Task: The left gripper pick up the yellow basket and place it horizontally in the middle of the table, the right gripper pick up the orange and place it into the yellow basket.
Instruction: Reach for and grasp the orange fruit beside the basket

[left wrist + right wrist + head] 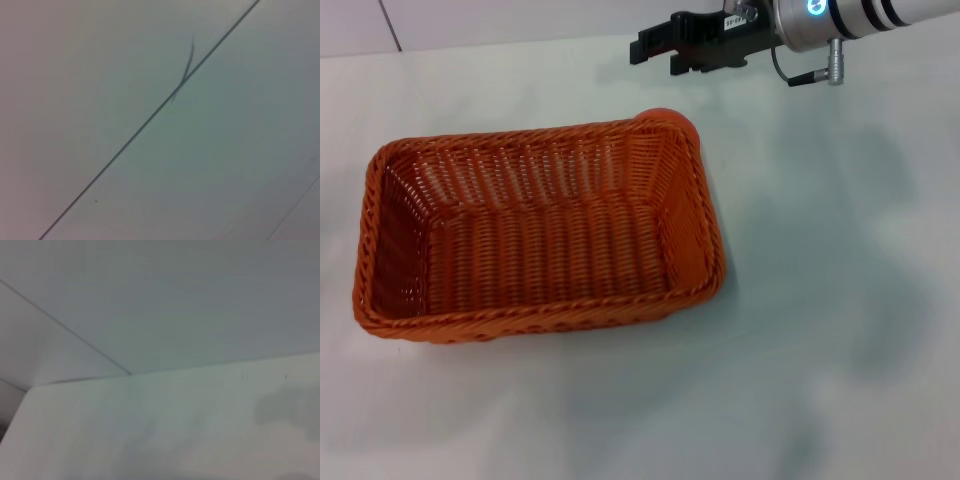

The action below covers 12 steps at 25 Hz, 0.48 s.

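Observation:
The yellow basket [535,235], a large orange-coloured woven basket, lies lengthwise across the white table [820,330], left of centre, and is empty. The orange [667,115] sits on the table just behind the basket's far right corner; only its top shows over the rim. My right gripper [655,55] reaches in from the top right on its silver-white arm, above and a little beyond the orange, apart from it. Its jaws look open and empty. My left gripper is out of view in all views.
The table's far edge meets a pale wall [520,20]. The left wrist view shows only a pale surface with a dark seam [150,117]. The right wrist view shows the table top [175,430] and wall.

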### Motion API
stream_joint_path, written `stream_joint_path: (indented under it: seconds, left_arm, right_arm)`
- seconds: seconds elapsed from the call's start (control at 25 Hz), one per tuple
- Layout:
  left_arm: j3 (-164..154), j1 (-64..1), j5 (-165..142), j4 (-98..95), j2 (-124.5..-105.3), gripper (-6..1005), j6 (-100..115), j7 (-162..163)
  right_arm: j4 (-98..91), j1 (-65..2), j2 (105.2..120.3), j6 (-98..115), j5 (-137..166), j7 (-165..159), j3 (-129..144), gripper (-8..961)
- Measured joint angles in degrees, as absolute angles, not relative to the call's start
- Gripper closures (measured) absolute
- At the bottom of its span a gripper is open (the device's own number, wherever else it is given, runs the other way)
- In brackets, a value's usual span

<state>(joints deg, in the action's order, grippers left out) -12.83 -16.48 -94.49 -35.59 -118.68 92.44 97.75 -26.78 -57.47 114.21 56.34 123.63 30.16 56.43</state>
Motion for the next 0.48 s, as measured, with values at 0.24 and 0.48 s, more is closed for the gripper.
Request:
stream_joint_path:
  seconds: [0.24,0.48]
  left_arm:
    - [-12.8,-16.5,-94.4,-35.6,-118.65,259,93.4,97.5]
    - [-12.6,-16.2,-94.3,-35.6,-118.48,258,93.8,97.4]
  right_arm:
    - [-26.7,-58.5,114.34,58.6,127.9,26.5,56.8,242]
    - [-26.6,-58.5,114.51,59.0,131.8,24.3,57.0,64]
